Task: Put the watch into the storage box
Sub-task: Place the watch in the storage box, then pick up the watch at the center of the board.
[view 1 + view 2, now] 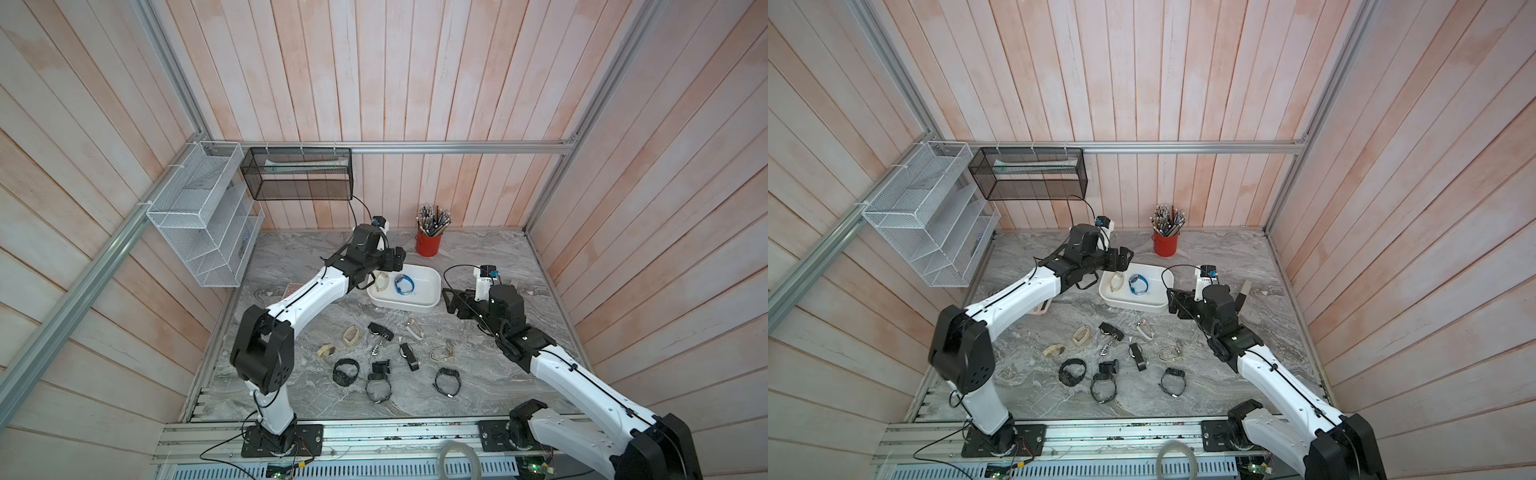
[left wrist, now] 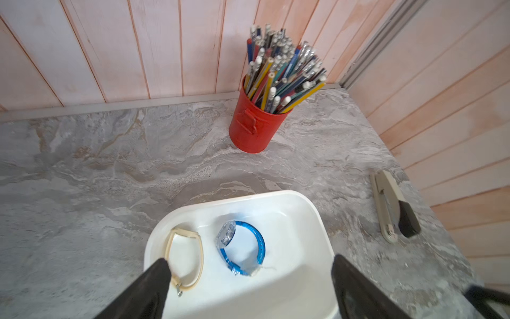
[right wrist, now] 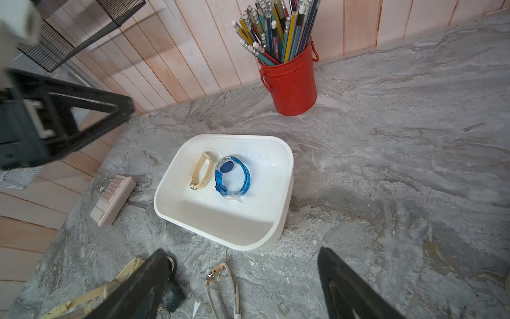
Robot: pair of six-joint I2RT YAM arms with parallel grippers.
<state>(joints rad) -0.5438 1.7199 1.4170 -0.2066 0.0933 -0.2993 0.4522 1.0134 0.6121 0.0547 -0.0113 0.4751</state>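
Note:
The white storage box [image 1: 436,286] sits mid-table, also seen in the wrist views [image 2: 317,215] [image 3: 287,171]. Two watches lie loose on its floor: a beige watch [image 2: 200,256] [image 3: 202,169] and a blue watch [image 2: 260,243] [image 3: 245,176]. My left gripper [image 2: 249,259] [image 1: 392,259] hovers open over the box's left end, holding nothing. My right gripper [image 3: 242,250] [image 1: 451,301] stands open right of the box, above a rose-gold watch [image 3: 220,276] on the table. Several more watches, black [image 1: 345,372] and beige [image 1: 351,336], lie in front of the box.
A red pen cup [image 1: 428,245] full of pencils stands behind the box. A stapler [image 2: 392,207] lies near the right wall and a pink calculator-like block [image 3: 113,200] left of the box. A white wire basket [image 1: 199,216] and a black mesh one [image 1: 299,174] hang on the walls.

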